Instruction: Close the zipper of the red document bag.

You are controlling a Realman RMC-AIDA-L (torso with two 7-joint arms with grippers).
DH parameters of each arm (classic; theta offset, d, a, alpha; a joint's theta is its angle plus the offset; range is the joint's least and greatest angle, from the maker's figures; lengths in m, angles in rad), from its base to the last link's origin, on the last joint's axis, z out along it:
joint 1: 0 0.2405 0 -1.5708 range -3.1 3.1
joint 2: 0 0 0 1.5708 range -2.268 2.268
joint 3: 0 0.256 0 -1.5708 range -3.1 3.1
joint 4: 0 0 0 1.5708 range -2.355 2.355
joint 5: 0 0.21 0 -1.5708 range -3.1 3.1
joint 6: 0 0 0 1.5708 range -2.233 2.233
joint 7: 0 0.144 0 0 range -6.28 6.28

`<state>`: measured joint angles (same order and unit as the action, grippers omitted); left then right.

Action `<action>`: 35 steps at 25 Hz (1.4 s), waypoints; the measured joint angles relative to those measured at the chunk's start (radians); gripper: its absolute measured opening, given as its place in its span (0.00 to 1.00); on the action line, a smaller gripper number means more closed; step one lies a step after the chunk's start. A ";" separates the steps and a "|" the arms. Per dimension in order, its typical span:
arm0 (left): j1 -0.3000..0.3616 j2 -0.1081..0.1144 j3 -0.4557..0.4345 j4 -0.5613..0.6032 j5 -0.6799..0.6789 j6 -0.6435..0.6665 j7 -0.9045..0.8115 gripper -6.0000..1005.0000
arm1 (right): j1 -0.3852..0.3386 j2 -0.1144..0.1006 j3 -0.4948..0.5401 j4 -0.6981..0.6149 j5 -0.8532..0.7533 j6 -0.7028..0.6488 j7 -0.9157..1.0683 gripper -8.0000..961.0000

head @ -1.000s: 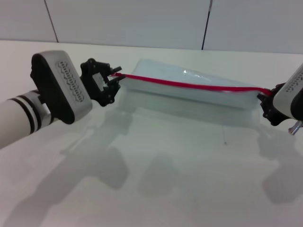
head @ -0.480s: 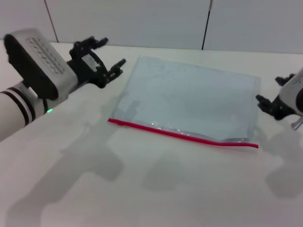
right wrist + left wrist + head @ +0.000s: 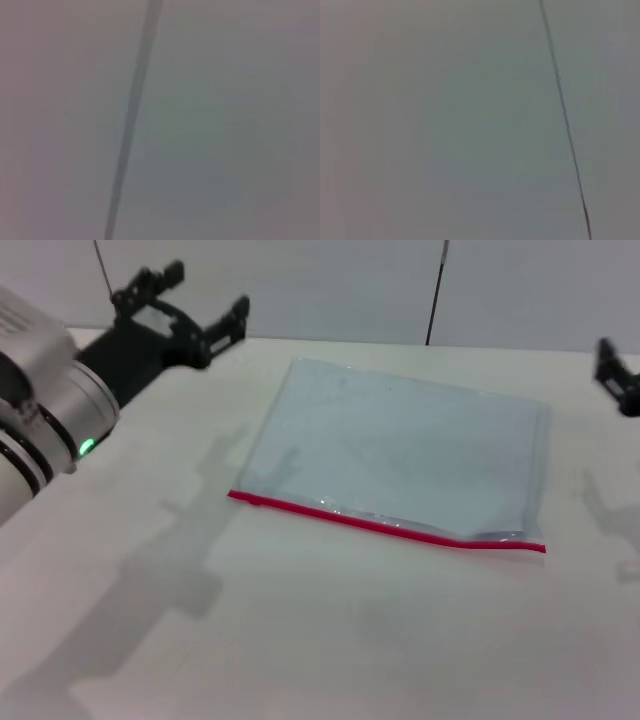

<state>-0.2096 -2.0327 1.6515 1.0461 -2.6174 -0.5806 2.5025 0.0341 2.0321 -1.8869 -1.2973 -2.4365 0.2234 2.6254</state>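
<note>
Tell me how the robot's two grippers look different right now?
The left gripper shows almost whole, its black fingers spread open, while the right gripper only peeks in at the picture's edge, so its fingers cannot be judged. The left gripper hangs beyond the red document bag's far left corner; the right gripper sits off its far right side. Both are black, and neither touches the bag or its zipper.
</note>
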 joint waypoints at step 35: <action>-0.014 0.000 -0.012 -0.095 -0.131 -0.037 0.068 0.86 | 0.186 -0.002 -0.193 0.454 0.271 0.539 0.191 0.77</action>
<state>-0.2236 -2.0325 1.6397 0.9507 -2.7489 -0.6173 2.5705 0.2205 2.0301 -2.0801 -0.8434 -2.1660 0.7622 2.8160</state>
